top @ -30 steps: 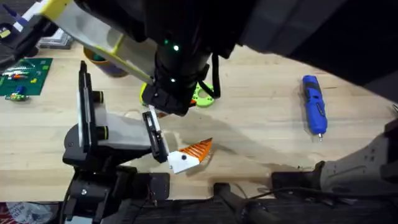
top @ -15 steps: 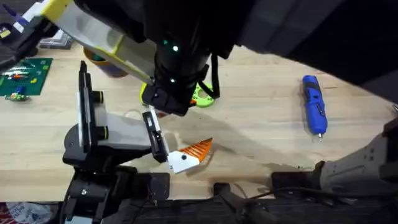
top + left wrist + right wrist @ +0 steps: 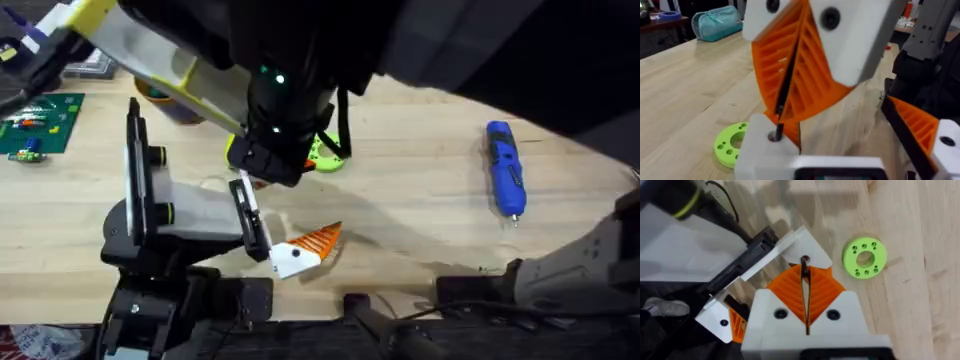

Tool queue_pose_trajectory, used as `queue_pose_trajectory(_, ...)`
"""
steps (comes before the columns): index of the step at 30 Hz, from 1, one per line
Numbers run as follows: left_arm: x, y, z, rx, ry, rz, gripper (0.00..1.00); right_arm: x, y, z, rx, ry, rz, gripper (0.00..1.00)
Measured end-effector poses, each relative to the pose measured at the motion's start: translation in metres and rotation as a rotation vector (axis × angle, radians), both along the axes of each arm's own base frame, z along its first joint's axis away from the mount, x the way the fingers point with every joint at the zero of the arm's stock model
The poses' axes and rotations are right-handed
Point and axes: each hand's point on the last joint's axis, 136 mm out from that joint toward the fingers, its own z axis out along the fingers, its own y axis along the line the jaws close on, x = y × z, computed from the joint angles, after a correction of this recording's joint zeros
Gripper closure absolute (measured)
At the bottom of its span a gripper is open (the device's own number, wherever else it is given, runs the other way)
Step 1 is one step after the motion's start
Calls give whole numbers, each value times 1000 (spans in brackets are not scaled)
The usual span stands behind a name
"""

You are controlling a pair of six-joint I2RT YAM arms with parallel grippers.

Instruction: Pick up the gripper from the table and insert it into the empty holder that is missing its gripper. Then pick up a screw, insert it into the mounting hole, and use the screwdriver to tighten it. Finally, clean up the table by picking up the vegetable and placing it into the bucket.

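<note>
Nothing has shifted over the last second: the right end effector, pads together on a thin dark screw, hovers over the white blocky holder, whose orange-tipped gripper sits seated, so tightening remains.

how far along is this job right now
Done, it seems: the gripper sits at the holder's end. In hand: the right hand is shut on a thin screw, tip at the mounting hole. Left: the screwdriver lies untouched; tightening and vegetable clean-up remain.
</note>
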Motion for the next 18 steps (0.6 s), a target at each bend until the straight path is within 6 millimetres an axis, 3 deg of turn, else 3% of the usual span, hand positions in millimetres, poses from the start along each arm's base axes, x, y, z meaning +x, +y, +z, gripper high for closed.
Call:
queue_pose_trajectory(9,0,0,0,0,0,0,15,0,0,-1,-3,3,1,993)
queue_pose_trajectory(18,0,0,0,-3,10,1,15,1,3,-15,-36,22,2,993)
